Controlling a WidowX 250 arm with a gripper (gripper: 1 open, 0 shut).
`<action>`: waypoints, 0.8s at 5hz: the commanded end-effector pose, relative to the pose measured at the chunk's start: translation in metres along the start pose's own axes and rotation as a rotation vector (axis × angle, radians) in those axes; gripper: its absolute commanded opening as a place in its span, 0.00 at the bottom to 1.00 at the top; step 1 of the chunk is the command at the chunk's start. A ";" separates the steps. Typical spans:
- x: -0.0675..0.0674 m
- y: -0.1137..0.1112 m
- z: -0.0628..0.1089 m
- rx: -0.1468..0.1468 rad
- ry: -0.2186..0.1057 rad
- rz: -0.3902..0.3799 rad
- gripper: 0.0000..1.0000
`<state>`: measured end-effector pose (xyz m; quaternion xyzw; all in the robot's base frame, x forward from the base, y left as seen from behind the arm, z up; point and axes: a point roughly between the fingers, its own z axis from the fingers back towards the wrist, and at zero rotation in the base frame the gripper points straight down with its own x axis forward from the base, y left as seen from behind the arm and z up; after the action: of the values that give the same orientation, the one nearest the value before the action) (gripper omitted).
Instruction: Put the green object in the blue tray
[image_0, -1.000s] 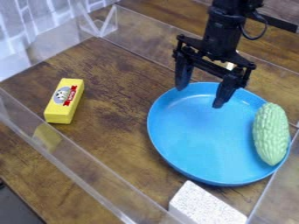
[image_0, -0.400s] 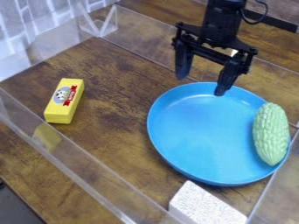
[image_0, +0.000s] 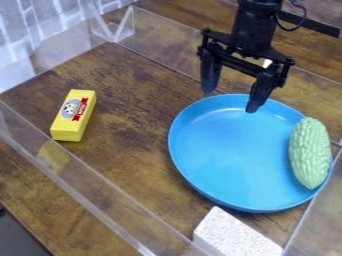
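Green object (image_0: 310, 153) (pale, elongated, bumpy like a bitter gourd) lies at the right side of the blue tray (image_0: 234, 160), inside the raised rim, long side running roughly up and down in view. Tray is round, shallow, bright blue, sits on the brown wooden worktop (image_0: 114, 150); its middle shows bare blue.

End effector (image_0: 233, 97) is black, at the far edge of the tray, fingers spread apart, one to each side, pointing down. Nothing between them that I can see. Left-in-view finger is over the worktop/tray edge, the other over the tray's far part (can't tell whether either touches). It's well apart from the green object. Arm comes in from the top of the view.

Yellow block (image_0: 74, 115) on the worktop, left in view, well apart from the tray, has a small red, white and dark picture on its top. White speckled block (image_0: 237, 235) just beside the tray at the near side, partly cut off by the bottom of the view. Clear see-through walls (image_0: 100, 205) run round the worktop.
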<state>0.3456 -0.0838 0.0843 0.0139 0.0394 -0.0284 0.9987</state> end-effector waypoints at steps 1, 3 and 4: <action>0.004 0.000 0.010 -0.011 -0.034 0.002 1.00; 0.003 -0.001 0.003 -0.016 -0.015 0.000 1.00; 0.002 -0.003 0.000 -0.020 -0.009 0.002 1.00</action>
<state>0.3444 -0.0866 0.0704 0.0078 0.0564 -0.0276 0.9980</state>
